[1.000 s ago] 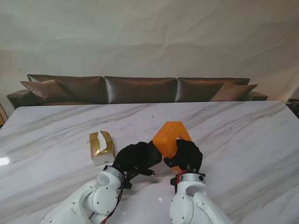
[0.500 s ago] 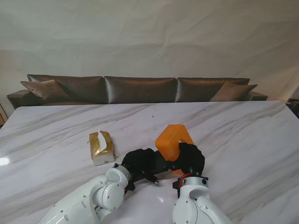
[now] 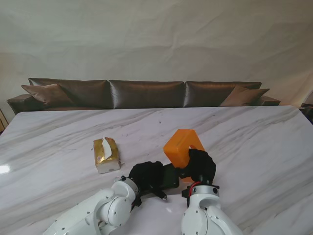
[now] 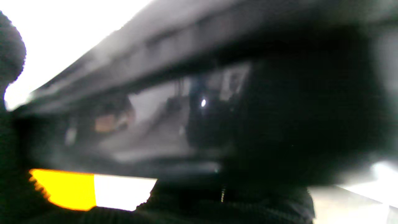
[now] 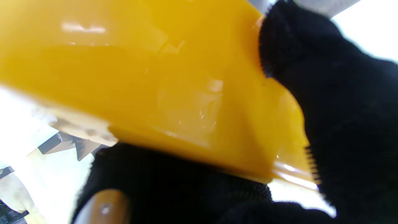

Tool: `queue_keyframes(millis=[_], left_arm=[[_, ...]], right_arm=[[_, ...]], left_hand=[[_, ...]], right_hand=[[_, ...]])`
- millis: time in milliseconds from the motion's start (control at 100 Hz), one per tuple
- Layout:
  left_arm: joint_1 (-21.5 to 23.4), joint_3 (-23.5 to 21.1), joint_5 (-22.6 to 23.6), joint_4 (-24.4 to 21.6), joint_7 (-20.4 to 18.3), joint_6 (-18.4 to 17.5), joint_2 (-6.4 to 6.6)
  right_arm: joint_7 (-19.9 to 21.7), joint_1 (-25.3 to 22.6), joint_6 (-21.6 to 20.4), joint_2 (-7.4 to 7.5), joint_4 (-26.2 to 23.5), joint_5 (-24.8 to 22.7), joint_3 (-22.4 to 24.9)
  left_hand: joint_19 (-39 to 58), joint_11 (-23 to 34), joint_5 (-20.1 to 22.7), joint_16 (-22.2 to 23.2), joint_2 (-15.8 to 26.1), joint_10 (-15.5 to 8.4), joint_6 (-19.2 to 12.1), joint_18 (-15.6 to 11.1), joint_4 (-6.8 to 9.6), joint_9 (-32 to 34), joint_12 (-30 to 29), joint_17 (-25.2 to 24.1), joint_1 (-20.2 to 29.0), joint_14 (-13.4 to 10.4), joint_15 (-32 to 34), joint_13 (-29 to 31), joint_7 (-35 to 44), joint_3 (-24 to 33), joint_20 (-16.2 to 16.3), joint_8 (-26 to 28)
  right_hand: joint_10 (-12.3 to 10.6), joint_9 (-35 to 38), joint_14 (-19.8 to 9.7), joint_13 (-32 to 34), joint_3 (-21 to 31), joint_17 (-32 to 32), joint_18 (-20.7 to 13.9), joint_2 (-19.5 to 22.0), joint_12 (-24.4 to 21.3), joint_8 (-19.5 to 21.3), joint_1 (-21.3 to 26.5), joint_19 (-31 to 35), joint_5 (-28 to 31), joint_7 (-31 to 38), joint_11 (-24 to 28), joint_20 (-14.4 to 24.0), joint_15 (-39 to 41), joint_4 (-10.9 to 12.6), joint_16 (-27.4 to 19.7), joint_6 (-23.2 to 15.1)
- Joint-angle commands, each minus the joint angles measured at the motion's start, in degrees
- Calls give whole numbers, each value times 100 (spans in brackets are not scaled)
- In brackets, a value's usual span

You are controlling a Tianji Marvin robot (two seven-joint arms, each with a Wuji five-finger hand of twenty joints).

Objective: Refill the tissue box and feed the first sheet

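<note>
Tissue box (image 3: pixel 182 146), an orange shell, is being held tilted off the bench (image 3: pixel 254 142), just right of centre, by the right hand (image 3: pixel 199 165), whose fingers (image 5: pixel 342 102) are being clamped around its near edge. Opening-side access should be kept facing the left hand (image 3: pixel 146 175), which is being held low beside the shell; its fingers are partly open, most likely around something it holds. Tissue pack (image 3: pixel 105 154) is lying well apart to the left, awaiting pickup.

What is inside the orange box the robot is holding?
Nothing shows inside. The orange box is tilted in the right hand, and the hand and orange walls hide its inside.
</note>
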Motion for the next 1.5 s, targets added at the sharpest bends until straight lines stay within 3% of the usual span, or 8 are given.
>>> queue_keyframes(millis=[0, 280, 540, 970, 1220, 1350, 1390, 1490], left_arm=[[54, 41, -27, 3, -134, 6, 5], [75, 54, -34, -8, -220, -50, 35], [179, -44, -13, -136, -363, -74, 97], [189, -128, -121, -343, -964, -55, 241], [156, -118, -215, -430, -1237, 50, 290], [84, -73, -309, -516, -1558, 127, 351], [68, -54, -300, -522, -1592, 147, 361], [59, -29, -265, -511, -1594, 171, 365]], right_arm=[[45, -5, -12, -14, -55, -16, 12], [90, 0, 29, -6, -77, -28, 0], [138, 55, 48, 1, -81, -45, -16], [291, 206, 224, 16, -25, -66, 4], [436, 224, 251, 58, -8, -112, 30], [495, 206, 267, 76, -19, -131, 50], [510, 200, 266, 82, -24, -137, 54], [555, 192, 267, 97, -32, -157, 57]], left_hand=[[8063, 4514, 8, 174, 1364, -1320, -2196, -236, -92, 933, 132, -215, 2323, -418, 6001, 525, 3935, 3804, -81, 142], [7817, 4419, -198, 32, 1851, -1281, -2029, -282, -777, 396, -416, -468, 919, -465, 5740, 185, 3611, 2706, -183, 34], [7686, 3959, -513, -82, 1600, -1159, -1848, -288, -1426, -92, -847, -615, 257, -429, 5348, -71, 3157, 2068, -231, -178], [7054, 3099, -1336, -1420, 1608, -1048, -1536, -253, -1826, -1272, -1625, -1352, -527, -279, 3526, -1343, 2341, 1632, -273, -742], [6130, 2470, -1917, -2495, 1664, -872, -1158, 108, -1993, -2117, -2171, -1858, -954, -331, 2460, -1965, 1584, 1685, -549, -1108], [5670, 1896, -1958, -3140, 1748, -673, -871, 290, -2010, -2979, -2718, -2215, -1038, -190, 1836, -2662, -213, 1647, -746, -1877], [5499, 1337, -2011, -3402, 1749, -547, -803, 357, -2014, -2975, -3092, -2349, -1066, -166, 1577, -2935, -718, 1668, -816, -1832], [4899, 133, -2162, -4051, 1789, -424, -707, 664, -2021, -3069, -3514, -2686, -1089, -138, 1117, -3417, -1988, 1667, -1230, -414]], right_hand=[[665, 509, -26, 357, 1850, 102, -914, 719, 73, 124, 542, 922, 24, 144, 486, 58, 2264, 438, 349, 445], [651, 508, -26, 358, 1852, 102, -914, 725, 80, 130, 537, 922, 22, 136, 478, 56, 2264, 437, 349, 421], [640, 511, -26, 358, 1854, 102, -914, 725, 87, 137, 540, 922, 24, 130, 471, 56, 2264, 440, 348, 420], [638, 514, -26, 358, 1857, 102, -915, 727, 99, 141, 535, 920, 24, 128, 462, 54, 2264, 439, 348, 420], [633, 516, -26, 358, 1861, 101, -919, 724, 105, 141, 535, 913, 23, 128, 463, 50, 2264, 443, 348, 421], [632, 516, -26, 358, 1861, 101, -922, 725, 108, 141, 539, 909, 24, 128, 461, 48, 2264, 446, 348, 420], [632, 517, -26, 358, 1864, 101, -927, 728, 109, 141, 538, 903, 23, 128, 461, 44, 2264, 447, 348, 421], [639, 516, -26, 358, 1865, 103, -933, 726, 114, 142, 543, 907, 22, 129, 461, 42, 2264, 450, 348, 424]])
